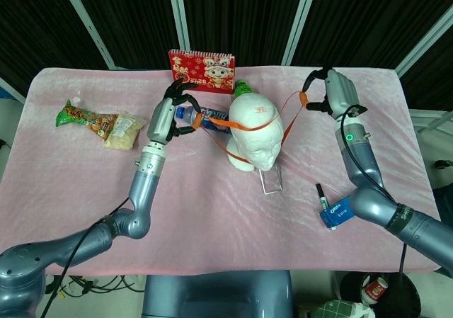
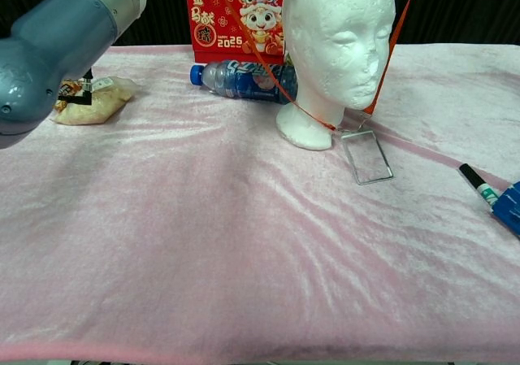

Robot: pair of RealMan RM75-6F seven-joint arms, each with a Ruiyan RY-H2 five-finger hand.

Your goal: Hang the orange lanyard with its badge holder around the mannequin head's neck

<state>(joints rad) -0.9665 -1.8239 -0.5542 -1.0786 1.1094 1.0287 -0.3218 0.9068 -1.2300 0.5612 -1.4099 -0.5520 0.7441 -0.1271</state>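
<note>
At centre frame in the head view, a white foam mannequin head [image 1: 255, 137] stands on a pink cloth-covered table [image 1: 212, 226] as two robot hands stretch an orange lanyard [image 1: 237, 126] over its crown. The left hand [image 1: 168, 114], raised left of the head, pinches one side of the strap; the right hand [image 1: 333, 91], at upper right of the frame, pinches the other. The strap lies across the top of the head (not down at the neck), its two runs dropping in front to a clear badge holder [image 2: 367, 157] resting on the cloth just beside the base of the head. Behind the head lie a blue-labelled bottle [image 2: 240, 80] and a red 2026 calendar [image 1: 202, 70]. Snack packets [image 1: 99, 125] sit at left; a marker [image 1: 322, 196] and blue box [image 1: 337, 212] at right.
</note>
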